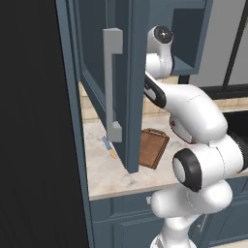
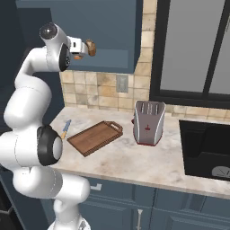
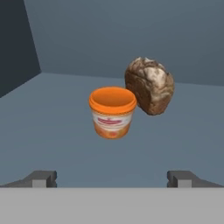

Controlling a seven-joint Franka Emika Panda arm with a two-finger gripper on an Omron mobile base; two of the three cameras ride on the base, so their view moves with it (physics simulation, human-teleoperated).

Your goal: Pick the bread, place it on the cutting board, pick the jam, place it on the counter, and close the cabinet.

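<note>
The cabinet (image 1: 121, 72) hangs open above the counter (image 2: 134, 161), its door swung out toward the counter's front edge. The cutting board (image 2: 95, 137) lies flat near the counter's left end, long axis running diagonally, handle loop pointing toward the toaster (image 2: 148, 122). On the cabinet shelf the bread (image 3: 149, 85) stands on end, touching or just behind the upright jam (image 3: 113, 112). The gripper (image 3: 112, 178) faces both with its 2 jaws spread wide, holding nothing.
</note>
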